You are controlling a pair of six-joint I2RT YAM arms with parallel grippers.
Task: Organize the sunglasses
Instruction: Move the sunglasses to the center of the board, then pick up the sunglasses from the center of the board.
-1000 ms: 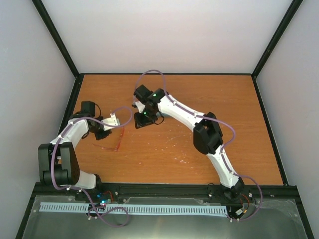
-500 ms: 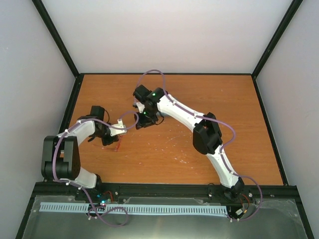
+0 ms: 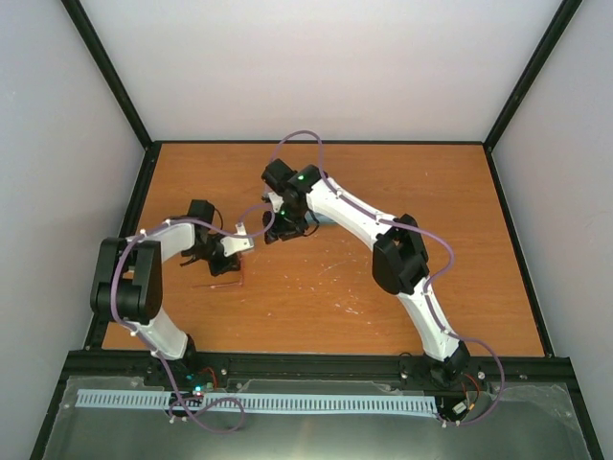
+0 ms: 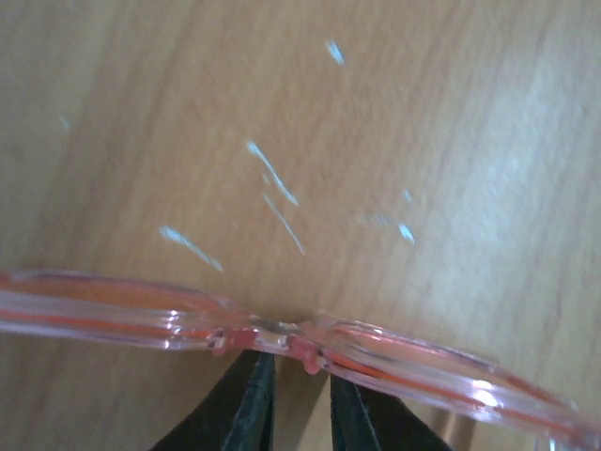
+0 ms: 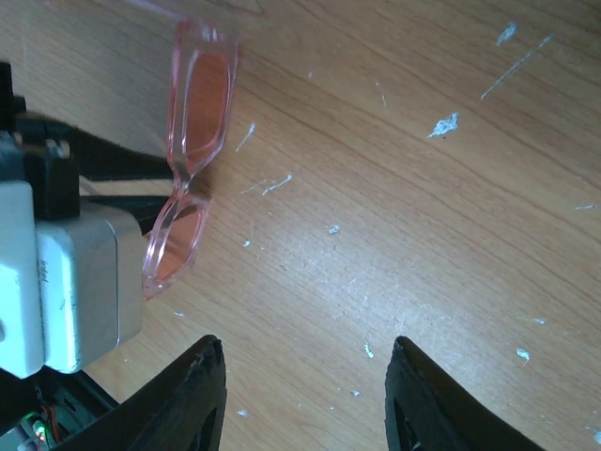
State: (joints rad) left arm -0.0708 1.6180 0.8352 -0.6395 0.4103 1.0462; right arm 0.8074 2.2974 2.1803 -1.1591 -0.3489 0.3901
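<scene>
step: left fingers (image 4: 246, 406) are touching thin pink translucent-framed sunglasses (image 5: 200, 103) at bridge | right fingers (image 5: 202, 395) are gaping, empty | next: probably folding temples

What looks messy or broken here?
Only the table looks rough: white scratches and flecks are scattered across its wood. The sunglasses look whole, with nothing snapped. The left tool touches them at the bridge.

The left arm (image 3: 168, 244) and right arm (image 3: 350, 218) are built of white link shells and black joint housings. Purple cables (image 3: 299, 136) are looped along both. The right gripper (image 5: 305, 346) is fitted with 2 black fingers (image 5: 192, 399).
</scene>
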